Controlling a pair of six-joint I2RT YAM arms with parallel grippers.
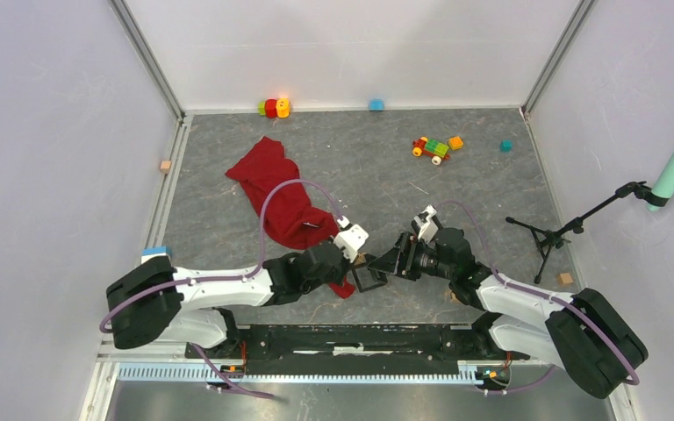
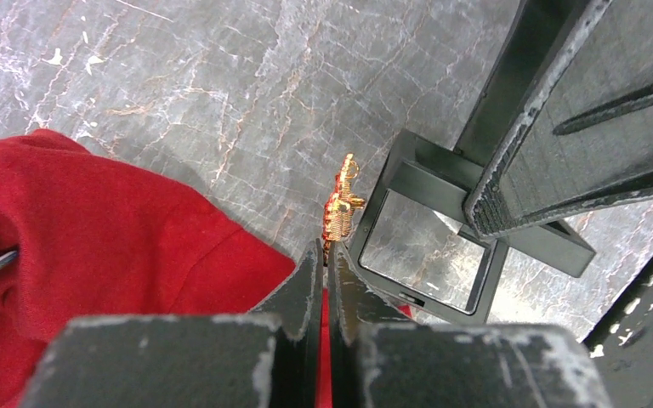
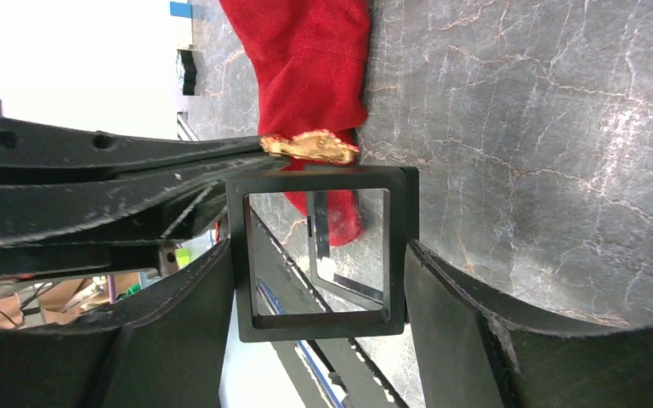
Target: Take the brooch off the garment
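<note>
A red garment (image 1: 285, 197) lies crumpled on the grey table, and also shows in the left wrist view (image 2: 93, 238) and the right wrist view (image 3: 306, 59). My left gripper (image 1: 357, 260) is shut on a small gold and red brooch (image 2: 343, 204), which sticks out past its tips (image 2: 327, 253) over bare table beside the cloth's edge. My right gripper (image 3: 319, 255) holds a black square frame box (image 3: 319, 180) by its two sides, just under the brooch (image 3: 310, 146). The frame (image 2: 429, 246) sits right beside the brooch.
A toy brick car (image 1: 434, 147), red and yellow blocks (image 1: 274, 107), a blue block (image 1: 376, 104) and a teal cube (image 1: 505, 146) lie at the back. A small black tripod stand (image 1: 548, 235) is at the right. Wooden cubes lie at the left edge (image 1: 166, 165) and the right edge (image 1: 565, 278).
</note>
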